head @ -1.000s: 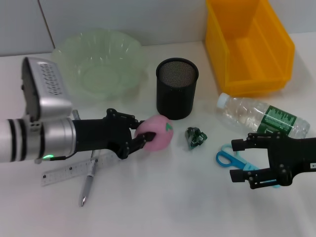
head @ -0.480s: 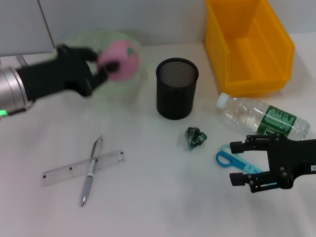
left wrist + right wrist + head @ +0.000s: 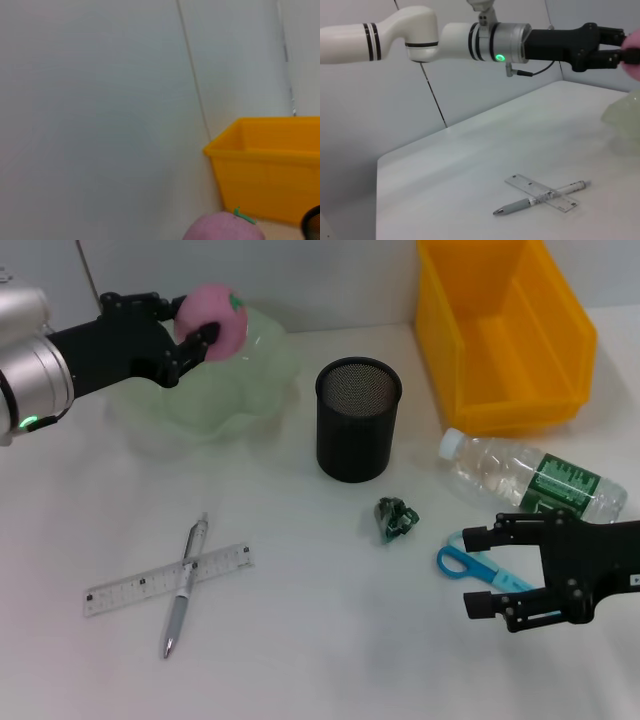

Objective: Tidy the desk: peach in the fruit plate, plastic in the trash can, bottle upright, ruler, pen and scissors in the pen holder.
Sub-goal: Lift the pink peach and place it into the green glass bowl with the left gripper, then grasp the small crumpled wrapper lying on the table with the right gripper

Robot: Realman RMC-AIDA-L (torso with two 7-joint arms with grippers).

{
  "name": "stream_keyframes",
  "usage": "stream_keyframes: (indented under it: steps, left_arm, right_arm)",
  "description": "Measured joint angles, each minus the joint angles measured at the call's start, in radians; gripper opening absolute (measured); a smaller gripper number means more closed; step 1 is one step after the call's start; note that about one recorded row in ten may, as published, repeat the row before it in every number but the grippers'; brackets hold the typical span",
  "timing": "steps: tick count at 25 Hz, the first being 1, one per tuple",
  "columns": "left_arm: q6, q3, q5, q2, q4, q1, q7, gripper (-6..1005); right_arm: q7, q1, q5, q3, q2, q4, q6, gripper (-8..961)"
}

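My left gripper (image 3: 190, 335) is shut on the pink peach (image 3: 216, 316) and holds it above the far rim of the pale green fruit plate (image 3: 235, 390). The peach's top (image 3: 225, 228) shows in the left wrist view. Open, my right gripper (image 3: 482, 570) hovers over the blue scissors (image 3: 455, 561) at the front right. The clear bottle (image 3: 530, 480) lies on its side behind it. A crumpled green plastic scrap (image 3: 396, 518) lies in front of the black mesh pen holder (image 3: 358, 420). The pen (image 3: 185, 586) lies crossed over the ruler (image 3: 150, 585) at the front left.
A yellow bin (image 3: 505, 330) stands at the back right, behind the bottle. A pale wall runs along the table's far edge. In the right wrist view, the left arm (image 3: 470, 40) reaches over the table above the ruler (image 3: 542, 192) and pen (image 3: 520, 204).
My left gripper has lifted the peach off the table beside the pen holder and carried it back and left, over the fruit plate. The right arm has not moved.
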Motion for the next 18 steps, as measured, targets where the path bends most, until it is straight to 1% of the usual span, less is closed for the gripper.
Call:
stream_keyframes:
  steps: [1, 3, 4, 12, 15, 16, 18]
  left_arm:
    - [-0.027, 0.002, 0.000, -0.001, -0.009, -0.010, 0.002, 358]
    - [-0.027, 0.002, 0.000, -0.001, -0.009, -0.010, 0.002, 367]
    - [-0.039, 0.003, 0.001, -0.001, -0.016, -0.020, 0.001, 372]
    - [-0.041, 0.005, 0.007, 0.000, -0.016, -0.022, -0.005, 634]
    - [0.015, 0.007, 0.011, 0.002, 0.018, 0.010, -0.021, 729]
    - [0.092, 0.008, 0.012, 0.002, 0.047, 0.043, -0.025, 750]
    - [0.165, 0.010, 0.013, 0.001, 0.070, 0.075, -0.022, 792]
  right_arm:
    - [0.000, 0.001, 0.000, 0.000, 0.000, -0.001, 0.000, 819]
    - [0.000, 0.001, 0.000, 0.000, 0.000, -0.001, 0.001, 819]
    - [0.000, 0.001, 0.000, 0.000, 0.000, -0.001, 0.005, 819]
    - [0.001, 0.004, -0.001, 0.001, 0.000, -0.001, 0.009, 819]
    - [0.010, 0.008, 0.000, 0.005, 0.001, -0.002, 0.011, 819]
    - [0.039, 0.013, 0.001, 0.010, 0.002, -0.014, 0.011, 819]
    - [0.062, 0.015, 0.004, 0.013, 0.002, -0.028, 0.012, 819]
